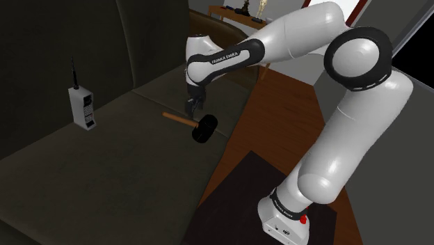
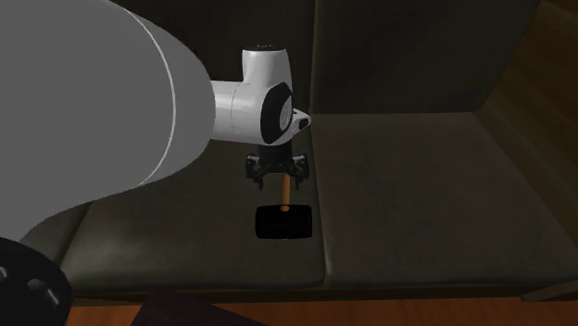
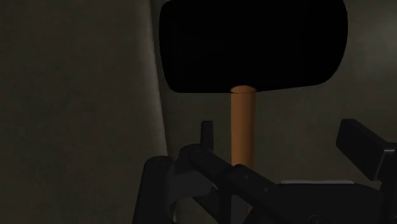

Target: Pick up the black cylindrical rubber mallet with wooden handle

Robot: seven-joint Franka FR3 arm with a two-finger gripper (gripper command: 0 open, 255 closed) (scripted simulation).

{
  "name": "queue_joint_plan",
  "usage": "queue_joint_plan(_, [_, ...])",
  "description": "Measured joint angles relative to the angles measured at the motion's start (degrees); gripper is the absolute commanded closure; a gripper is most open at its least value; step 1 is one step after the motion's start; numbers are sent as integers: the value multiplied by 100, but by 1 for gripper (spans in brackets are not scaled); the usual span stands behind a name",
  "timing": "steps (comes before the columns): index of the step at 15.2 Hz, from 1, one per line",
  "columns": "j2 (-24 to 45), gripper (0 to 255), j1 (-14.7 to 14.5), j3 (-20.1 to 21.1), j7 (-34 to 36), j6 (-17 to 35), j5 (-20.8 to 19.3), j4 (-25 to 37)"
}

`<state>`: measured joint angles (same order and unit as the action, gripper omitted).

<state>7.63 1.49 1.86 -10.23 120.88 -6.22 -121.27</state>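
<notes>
Big dark sofa (image 1: 83, 174), and the mallet (image 1: 203, 129) is lying flat on its seat, close to a cushion seam. The tool (image 1: 190, 109) hangs over the wooden handle (image 3: 242, 124) with its jaws spread either side, not touching it (so no grip yet). I'd say closing and lifting are both left

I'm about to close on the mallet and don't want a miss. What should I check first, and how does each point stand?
1. Gripper open: ok.
2. Handle between the fingers: ok.
3. Handle centred in the gap: not ok, it sits nearer one finger.
4. Fingers low enough to close around the handle: cannot tell.
5. Head beyond the fingertips: ok.
6. Radio far from the mallet: ok.
</notes>
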Motion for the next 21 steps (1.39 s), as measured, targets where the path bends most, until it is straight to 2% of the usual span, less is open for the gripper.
queue_joint_plan(5, [1017, 0, -19, -14, -47, 251, -139, 681])
queue_joint_plan(13, [1445, 0, -20, -38, -3, 698, -204, 653])
queue_joint_plan(14, [1455, 255, -19, -40, -3, 707, -205, 654])
queue_joint_plan(21, [1462, 255, -17, -42, -4, 717, -207, 656])
